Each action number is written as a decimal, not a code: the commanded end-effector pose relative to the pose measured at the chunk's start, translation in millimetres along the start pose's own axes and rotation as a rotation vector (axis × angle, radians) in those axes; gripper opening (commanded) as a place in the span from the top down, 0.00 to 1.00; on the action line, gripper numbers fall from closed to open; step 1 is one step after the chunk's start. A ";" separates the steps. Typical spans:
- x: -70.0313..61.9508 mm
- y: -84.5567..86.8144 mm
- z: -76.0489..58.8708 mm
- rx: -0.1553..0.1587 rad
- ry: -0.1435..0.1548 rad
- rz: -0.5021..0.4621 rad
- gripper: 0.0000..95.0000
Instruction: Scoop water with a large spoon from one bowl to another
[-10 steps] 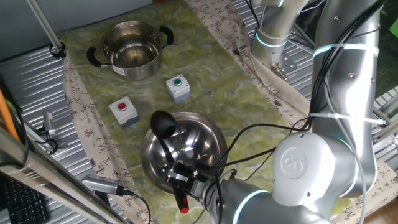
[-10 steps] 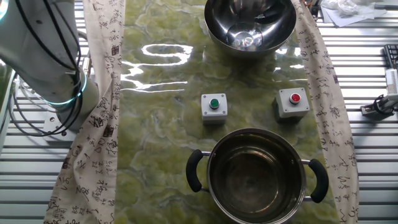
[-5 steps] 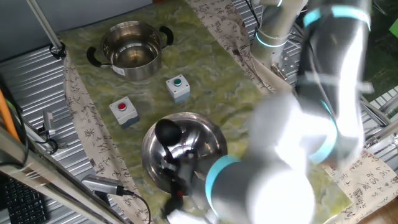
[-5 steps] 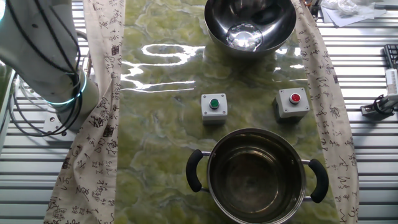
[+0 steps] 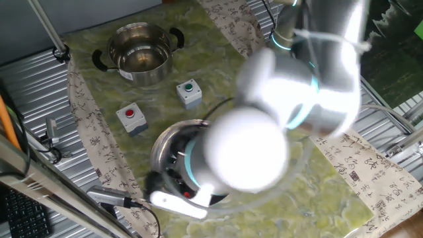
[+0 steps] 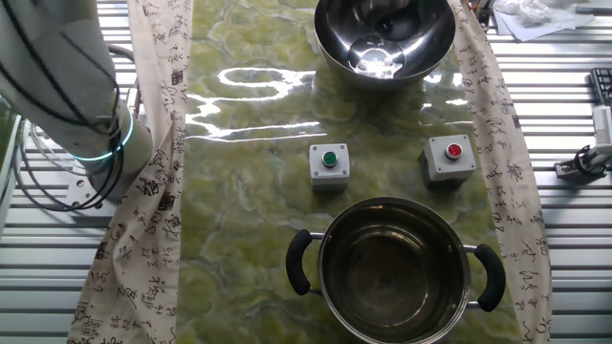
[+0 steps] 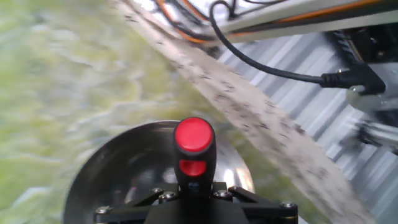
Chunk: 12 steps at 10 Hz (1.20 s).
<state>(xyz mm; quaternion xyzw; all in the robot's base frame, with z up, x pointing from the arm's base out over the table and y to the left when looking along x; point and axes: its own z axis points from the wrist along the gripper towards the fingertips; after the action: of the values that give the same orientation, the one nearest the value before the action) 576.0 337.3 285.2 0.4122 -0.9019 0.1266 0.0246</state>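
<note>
A: What else sits on the green mat [image 6: 249, 191]?

B: Two grey button boxes, side by side but apart. The green-button box [image 6: 329, 162] is nearer the mat's middle; the red-button box [image 6: 450, 158] is near the printed cloth [image 6: 497, 172] that edges the mat (a matching cloth strip [image 6: 143, 191] runs down the other side).

A: And off the mat?

B: Ribbed metal table [image 6: 574, 239] all round. A black cable [image 7: 261, 59] crosses it in the hand view, ending in what looks like a plug [image 7: 354, 78], though the blur makes that unsure.
</note>
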 end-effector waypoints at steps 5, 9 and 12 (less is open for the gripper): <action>49.5 -26.4 -24.2 -0.073 0.006 -0.133 1.00; 108.4 -60.7 -19.2 -0.089 -0.030 -0.235 1.00; 150.0 -79.8 -3.9 -0.092 -0.059 -0.300 1.00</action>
<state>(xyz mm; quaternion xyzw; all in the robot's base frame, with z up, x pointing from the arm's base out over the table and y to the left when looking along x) 538.9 184.7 328.6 0.5386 -0.8389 0.0696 0.0367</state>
